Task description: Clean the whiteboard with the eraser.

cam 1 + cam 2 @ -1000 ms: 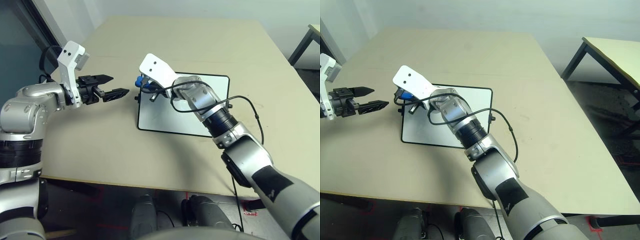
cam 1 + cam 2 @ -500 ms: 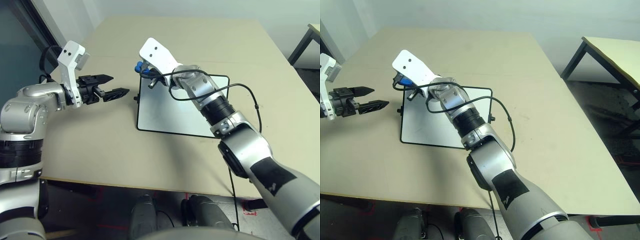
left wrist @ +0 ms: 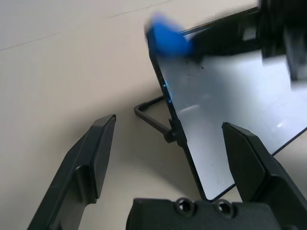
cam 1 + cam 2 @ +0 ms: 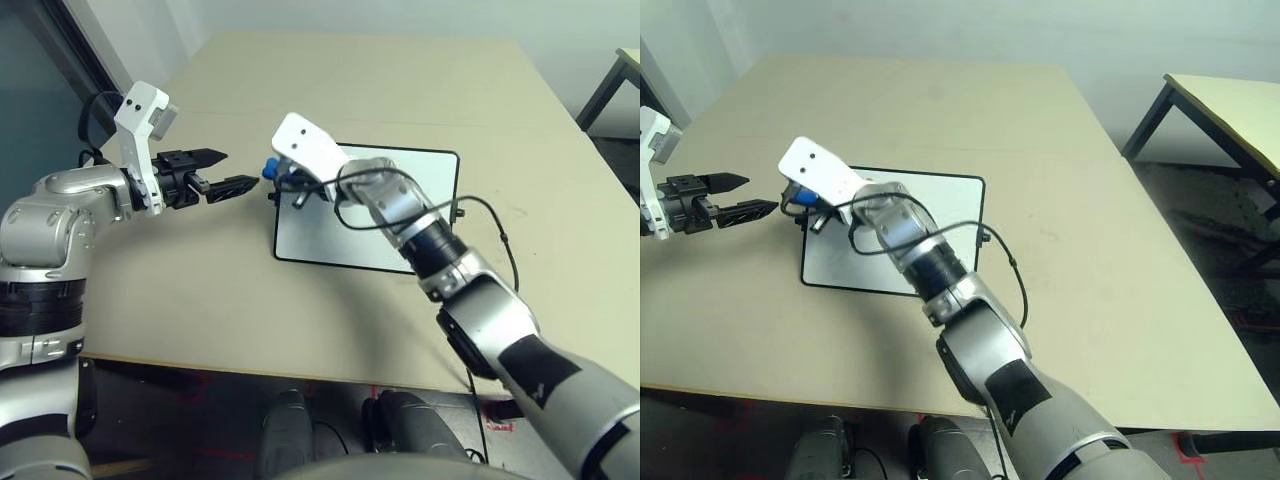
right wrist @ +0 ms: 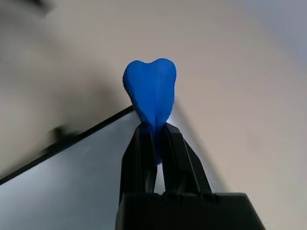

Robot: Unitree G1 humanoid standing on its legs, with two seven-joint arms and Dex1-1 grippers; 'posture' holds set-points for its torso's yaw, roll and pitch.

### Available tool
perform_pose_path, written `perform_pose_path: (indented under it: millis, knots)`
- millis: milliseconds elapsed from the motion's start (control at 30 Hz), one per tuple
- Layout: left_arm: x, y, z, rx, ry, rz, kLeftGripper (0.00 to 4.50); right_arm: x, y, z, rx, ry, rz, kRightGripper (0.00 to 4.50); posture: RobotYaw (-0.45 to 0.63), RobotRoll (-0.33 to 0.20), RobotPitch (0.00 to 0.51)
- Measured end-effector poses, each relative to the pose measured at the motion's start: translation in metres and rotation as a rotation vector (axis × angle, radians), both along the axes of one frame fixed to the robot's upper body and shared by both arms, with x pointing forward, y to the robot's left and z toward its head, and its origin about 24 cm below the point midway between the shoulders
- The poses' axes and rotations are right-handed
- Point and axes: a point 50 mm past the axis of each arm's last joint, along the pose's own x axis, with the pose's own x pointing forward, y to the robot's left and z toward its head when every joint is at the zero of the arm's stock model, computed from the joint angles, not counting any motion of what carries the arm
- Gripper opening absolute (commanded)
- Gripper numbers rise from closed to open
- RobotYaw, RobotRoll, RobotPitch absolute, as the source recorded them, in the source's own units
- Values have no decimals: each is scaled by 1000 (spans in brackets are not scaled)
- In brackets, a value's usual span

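Black fingers of the left gripper (image 4: 222, 172) stand at the left of the head view, spread wide and holding nothing, tips directed toward the centre of the frame and hovering over bare tan table (image 4: 200, 270). Just right of those tips sits the upper-left corner of the whiteboard (image 4: 330, 235), which lies flat at centre frame with its long axis running left to right; its surface appears free of pen lines from here, though fine marks cannot be ruled out. At the board's upper-left corner the right gripper (image 5: 153, 132) is clamped tight on the eraser (image 5: 150, 93), the bright blue block squeezed between both fingers and projecting beyond their tips, over the black frame edge. Judgement: the wiping arm is the right one, already at the board, and the uncleaned span lies rightward and toward the lower part of the frame from the eraser. The left gripper is near enough to steady the board's edge.
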Motion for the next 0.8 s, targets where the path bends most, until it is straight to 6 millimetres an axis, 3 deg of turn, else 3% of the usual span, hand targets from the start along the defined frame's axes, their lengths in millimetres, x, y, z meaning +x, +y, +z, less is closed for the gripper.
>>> perform_pose_path:
  millis: [233,567,800]
  knots:
    - [0,0,0,-1,0,0,4500,3,3,1,39,-5,8,115,23,0,45]
    - [0,0,-1,0,2,0,4500,-24,9,-36,-17,78,95,115,18,0,44]
    - [1,-1,1,0,-1,-8,4500,-17,4,-30,-24,70,65,114,6,0,37]
